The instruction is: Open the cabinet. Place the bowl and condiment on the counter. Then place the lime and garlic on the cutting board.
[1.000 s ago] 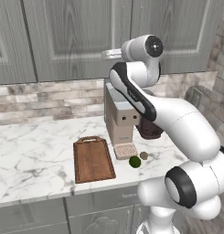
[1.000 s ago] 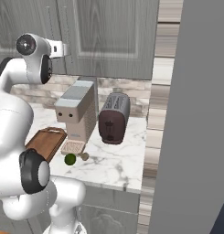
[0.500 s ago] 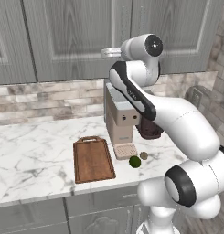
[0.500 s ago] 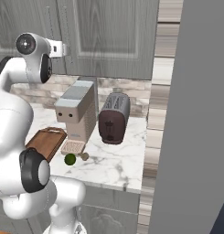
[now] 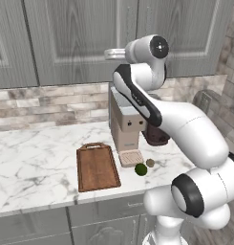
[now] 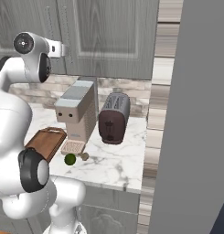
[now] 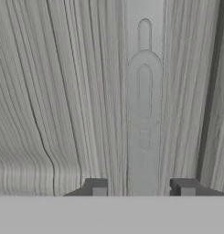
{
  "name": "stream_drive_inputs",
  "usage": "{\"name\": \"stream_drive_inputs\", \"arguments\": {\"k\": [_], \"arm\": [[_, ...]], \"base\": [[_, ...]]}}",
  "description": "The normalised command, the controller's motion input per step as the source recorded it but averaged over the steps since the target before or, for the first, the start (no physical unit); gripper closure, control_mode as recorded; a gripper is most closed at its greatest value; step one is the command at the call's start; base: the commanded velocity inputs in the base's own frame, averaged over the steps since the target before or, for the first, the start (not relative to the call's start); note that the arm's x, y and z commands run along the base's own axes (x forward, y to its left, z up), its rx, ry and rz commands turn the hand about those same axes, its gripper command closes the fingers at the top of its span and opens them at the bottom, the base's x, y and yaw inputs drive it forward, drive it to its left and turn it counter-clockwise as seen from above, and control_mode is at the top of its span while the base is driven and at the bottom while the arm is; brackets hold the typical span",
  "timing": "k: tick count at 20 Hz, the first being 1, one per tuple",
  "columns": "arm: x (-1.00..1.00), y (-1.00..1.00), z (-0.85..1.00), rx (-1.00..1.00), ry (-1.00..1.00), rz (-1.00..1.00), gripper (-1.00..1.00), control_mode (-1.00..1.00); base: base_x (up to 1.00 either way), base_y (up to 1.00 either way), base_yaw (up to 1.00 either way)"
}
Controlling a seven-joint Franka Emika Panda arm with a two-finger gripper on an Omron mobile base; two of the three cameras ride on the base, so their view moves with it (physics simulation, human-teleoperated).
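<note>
The gripper (image 7: 141, 188) is spread open at the closed cabinet (image 5: 80, 43), its tips straddling the door handle (image 7: 144, 91) without yet pinching it. If it closes off-centre or pulls at an angle, the fingers could slip off the slim handle and leave the door shut. Below on the counter (image 5: 32, 162), the lime (image 5: 141, 169) and garlic (image 5: 150, 162) lie just right of the cutting board (image 5: 96, 167), near a coffee machine (image 5: 125, 127) and toaster (image 6: 113, 118), none blocking the door

The cabinet (image 5: 75, 38) is matt grey wood grain, handle (image 7: 144, 91) looks like smooth brushed metal. Table (image 5: 32, 158) is glossy veined white marble; cutting board (image 5: 96, 167) is dark streaky wood. Toaster (image 6: 113, 119) has a slightly shiny maroon shell.
</note>
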Motion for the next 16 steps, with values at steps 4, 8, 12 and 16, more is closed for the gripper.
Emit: {"name": "stream_drive_inputs", "arguments": {"k": [4, 8, 12, 16], "arm": [[0.02, 0.61, -0.06, 0.00, 0.00, 0.05, 1.00, -1.00], [0.00, 0.73, -0.04, 0.00, 0.00, 0.08, 1.00, -1.00], [0.00, 0.77, -0.05, 0.00, 0.00, 0.09, 1.00, -1.00], [-0.01, 0.84, -0.02, 0.00, 0.00, 0.07, 1.00, -1.00]], "base": [[0.00, 0.00, 0.00], [0.00, 0.00, 0.00], [0.00, 0.00, 0.00], [0.00, 0.00, 0.00]]}}
